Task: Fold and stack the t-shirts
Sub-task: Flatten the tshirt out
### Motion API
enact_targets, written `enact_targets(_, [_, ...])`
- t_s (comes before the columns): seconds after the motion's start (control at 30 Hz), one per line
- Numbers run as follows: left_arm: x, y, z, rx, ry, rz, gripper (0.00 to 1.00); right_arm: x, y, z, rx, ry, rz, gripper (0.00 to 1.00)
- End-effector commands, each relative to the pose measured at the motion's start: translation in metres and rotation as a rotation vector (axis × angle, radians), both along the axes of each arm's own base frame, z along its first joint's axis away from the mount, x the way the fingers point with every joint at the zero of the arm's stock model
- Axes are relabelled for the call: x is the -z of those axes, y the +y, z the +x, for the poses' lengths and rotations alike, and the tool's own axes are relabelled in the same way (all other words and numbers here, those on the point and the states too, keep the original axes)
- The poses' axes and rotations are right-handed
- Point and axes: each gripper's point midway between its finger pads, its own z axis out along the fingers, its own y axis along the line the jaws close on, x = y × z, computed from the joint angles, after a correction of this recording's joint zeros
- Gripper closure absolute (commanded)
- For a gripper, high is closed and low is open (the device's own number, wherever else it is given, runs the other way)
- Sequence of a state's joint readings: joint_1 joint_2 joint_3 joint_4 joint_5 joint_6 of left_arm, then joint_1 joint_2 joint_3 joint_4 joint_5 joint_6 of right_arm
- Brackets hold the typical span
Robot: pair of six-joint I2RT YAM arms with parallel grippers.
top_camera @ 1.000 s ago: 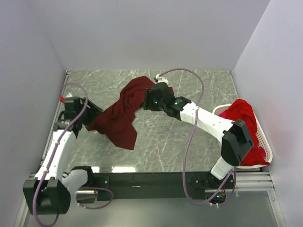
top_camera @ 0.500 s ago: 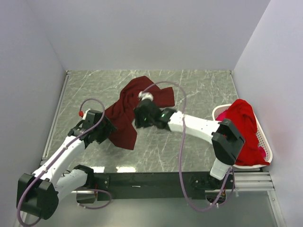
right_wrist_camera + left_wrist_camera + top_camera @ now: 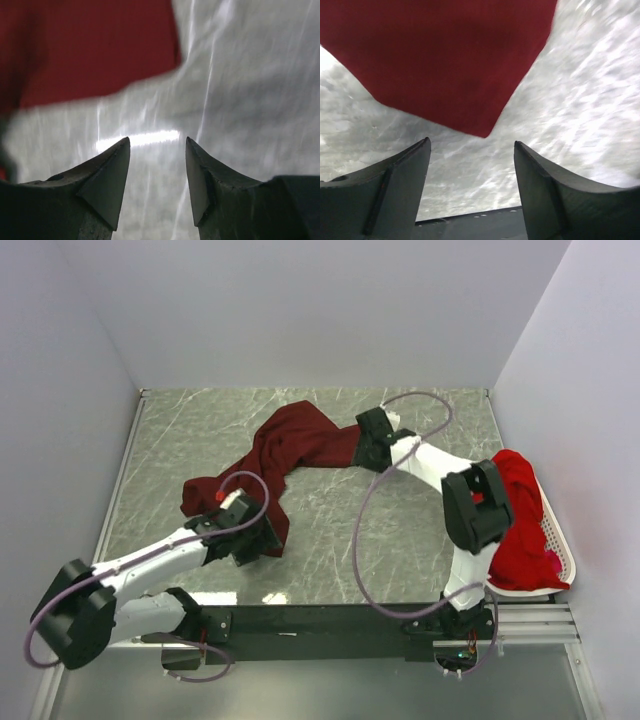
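Left wrist view: left gripper open, empty; maroon shirt corner mid-frame. Right gripper open, empty. Best practice: pinch opposite corners squarely.

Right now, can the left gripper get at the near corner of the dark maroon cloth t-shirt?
Probably yes: the left gripper is open, and a corner of the dark maroon cloth t-shirt lies just ahead of it, with only bare marbled table between.

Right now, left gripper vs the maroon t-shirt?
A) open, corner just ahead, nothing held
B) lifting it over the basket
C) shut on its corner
A: the left wrist view shows the left gripper open with nothing in it, and a corner of the maroon t-shirt lies just beyond its tips.
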State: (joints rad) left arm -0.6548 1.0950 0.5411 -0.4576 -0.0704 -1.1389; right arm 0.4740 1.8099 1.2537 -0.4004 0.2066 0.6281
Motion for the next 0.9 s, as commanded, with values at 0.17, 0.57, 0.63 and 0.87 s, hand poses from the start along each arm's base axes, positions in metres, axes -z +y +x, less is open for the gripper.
enact_targets(0.17, [0.020,-0.011,0.013,0.015,-0.023,0.129,0.25,0.019,-0.015,0.051,0.076,0.088,-0.026,0.46])
enact_targets(0.57, [0.043,-0.010,0.008,0.063,-0.003,0.237,0.52,0.043,-0.001,0.070,0.080,0.144,-0.012,0.55])
enact_targets(0.63, [0.044,-0.007,0.010,0.052,-0.009,0.257,0.67,0.046,0.000,0.070,0.077,0.145,-0.009,0.63])
enact_targets(0.87, [-0.022,0.005,0.055,-0.033,-0.166,0.270,1.00,0.033,-0.006,0.079,0.092,0.112,-0.017,1.00])
